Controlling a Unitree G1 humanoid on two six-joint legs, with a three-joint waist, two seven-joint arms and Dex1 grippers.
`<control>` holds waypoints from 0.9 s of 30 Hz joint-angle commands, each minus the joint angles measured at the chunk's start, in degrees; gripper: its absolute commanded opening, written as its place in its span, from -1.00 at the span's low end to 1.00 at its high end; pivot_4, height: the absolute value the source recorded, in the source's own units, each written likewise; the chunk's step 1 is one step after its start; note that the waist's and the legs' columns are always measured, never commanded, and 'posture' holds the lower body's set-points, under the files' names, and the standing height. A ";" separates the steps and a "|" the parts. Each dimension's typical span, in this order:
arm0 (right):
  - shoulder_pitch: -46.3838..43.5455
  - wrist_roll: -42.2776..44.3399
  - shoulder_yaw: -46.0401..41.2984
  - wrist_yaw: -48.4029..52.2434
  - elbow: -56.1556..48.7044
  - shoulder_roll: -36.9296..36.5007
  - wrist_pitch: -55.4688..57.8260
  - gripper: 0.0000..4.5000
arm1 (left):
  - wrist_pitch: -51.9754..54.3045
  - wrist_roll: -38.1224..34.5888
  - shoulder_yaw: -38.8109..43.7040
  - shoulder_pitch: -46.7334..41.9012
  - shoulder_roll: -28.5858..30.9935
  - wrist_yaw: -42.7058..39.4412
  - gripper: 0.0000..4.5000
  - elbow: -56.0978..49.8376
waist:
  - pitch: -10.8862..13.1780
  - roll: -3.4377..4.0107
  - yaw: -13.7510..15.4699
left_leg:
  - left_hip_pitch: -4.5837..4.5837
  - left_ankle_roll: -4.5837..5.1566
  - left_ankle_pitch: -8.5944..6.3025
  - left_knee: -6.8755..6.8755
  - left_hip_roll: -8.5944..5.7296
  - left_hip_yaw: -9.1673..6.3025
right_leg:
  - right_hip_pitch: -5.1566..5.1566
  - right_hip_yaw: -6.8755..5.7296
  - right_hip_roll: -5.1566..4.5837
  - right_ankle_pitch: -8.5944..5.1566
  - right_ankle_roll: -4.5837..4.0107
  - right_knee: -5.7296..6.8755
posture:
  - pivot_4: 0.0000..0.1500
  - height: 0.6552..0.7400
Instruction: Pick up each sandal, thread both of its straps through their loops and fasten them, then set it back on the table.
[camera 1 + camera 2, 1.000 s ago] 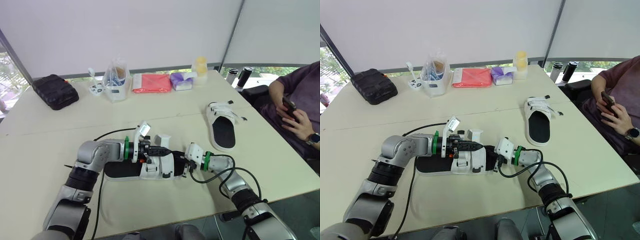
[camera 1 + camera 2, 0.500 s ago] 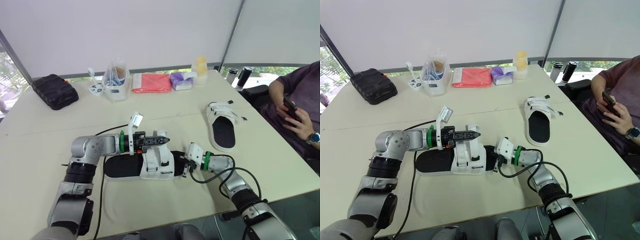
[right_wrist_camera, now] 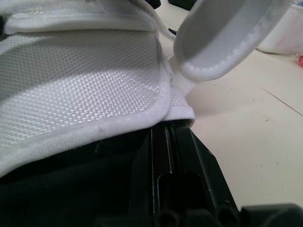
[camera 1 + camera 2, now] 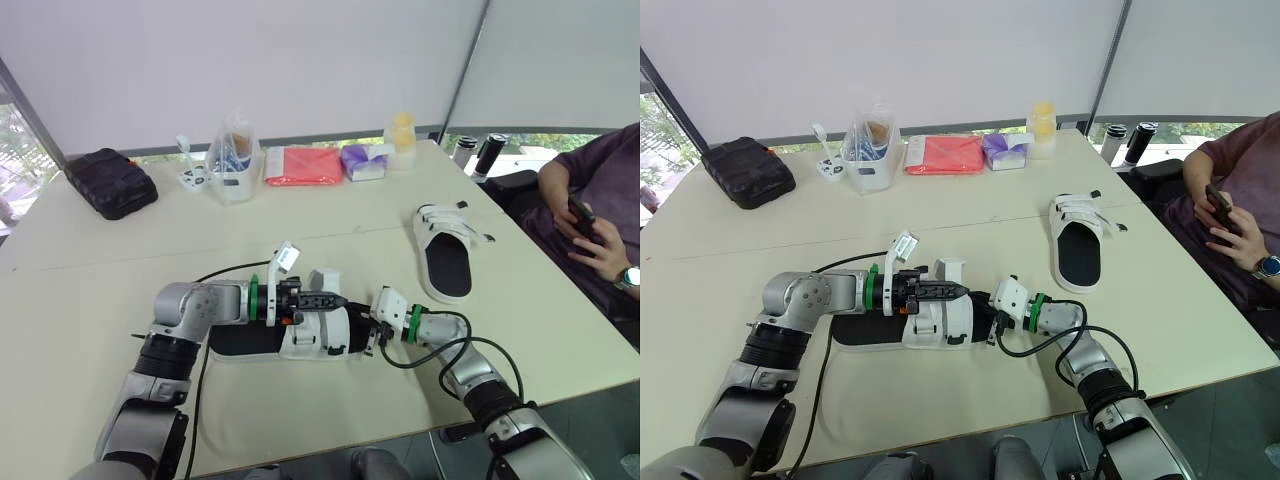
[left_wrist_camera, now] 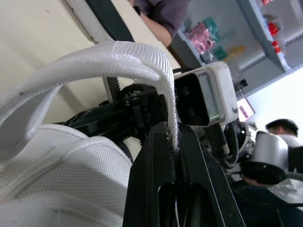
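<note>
Left gripper (image 4: 337, 299) has dropped lower than 0.5 s ago, pinching a strap (image 5: 118, 54) of the sandal (image 4: 240, 340) near the table's (image 4: 80, 300) front edge. Right gripper (image 4: 374, 336) clamps its toe. Far-edge bin (image 4: 232, 180) holds a bag (image 4: 238, 140).

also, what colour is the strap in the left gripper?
White mesh. The strap, pinched in the left gripper, shows best in the left wrist view.

near sandal (image 4: 322, 336) and far sandal (image 4: 447, 266): white mesh straps, black footbeds; table (image 4: 350, 220) beige, pouch (image 4: 302, 165) red, case (image 4: 110, 183) black
</note>
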 commanded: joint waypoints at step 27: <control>14.72 -4.63 2.74 0.94 -6.37 -3.01 13.26 -1.00 | 9.71 -11.89 11.45 2.81 -2.70 9.85 -0.96 -10.00 | -0.01 0.01 1.66 | -0.09 0.04 -0.24 -0.07 0.00 -0.05 | -0.14 -0.02 0.01 -0.12 0.16 -0.06 | 1.00 1.00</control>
